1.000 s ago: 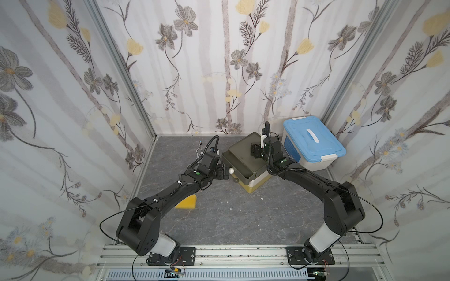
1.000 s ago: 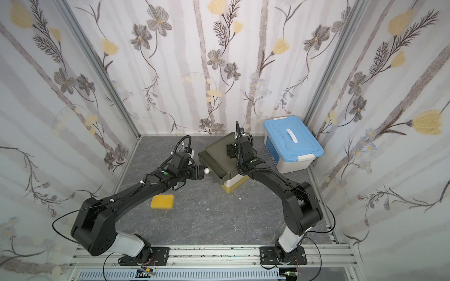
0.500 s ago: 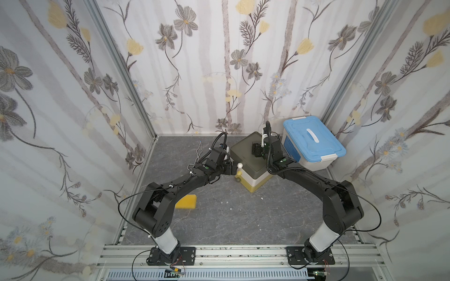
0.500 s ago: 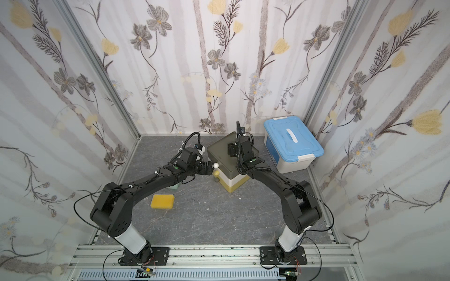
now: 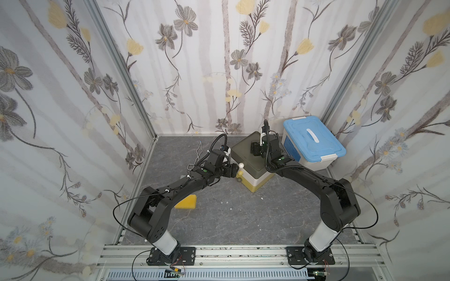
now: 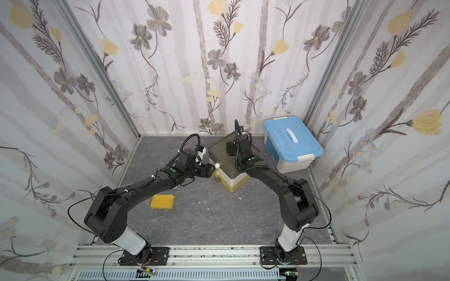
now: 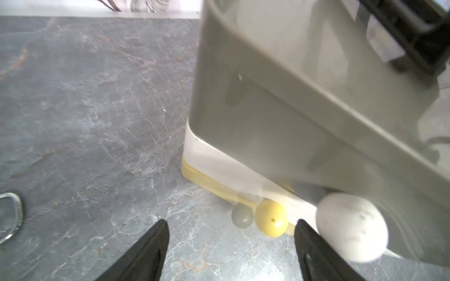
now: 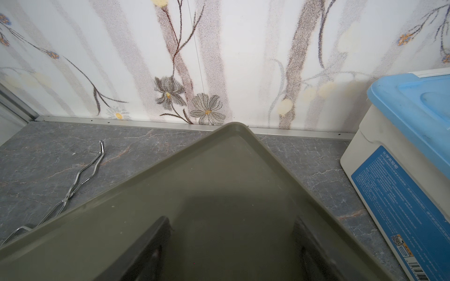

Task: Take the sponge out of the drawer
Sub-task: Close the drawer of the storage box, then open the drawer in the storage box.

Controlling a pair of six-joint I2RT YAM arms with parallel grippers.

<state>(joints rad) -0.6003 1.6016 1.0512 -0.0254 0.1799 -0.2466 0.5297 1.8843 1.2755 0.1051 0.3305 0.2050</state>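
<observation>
Well, the sponge [image 6: 162,201] lies flat on the floor [image 6: 219,219], out of the box [image 6: 226,155] & well apart from it. Its long side runs left-right (nearly along the front rail [image 6: 207,253]). L claw [image 7: 231,226] is spread wide, holding nothing, w/ the white knob [image 7: 351,226] just beside one finger. R claw [image 8: 231,223] is spread too, over the box top.

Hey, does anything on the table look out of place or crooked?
The drawer unit sits turned corner-on to the back wall, not square. Metal tongs lie loose beside it; white specks lie scattered in front.
</observation>
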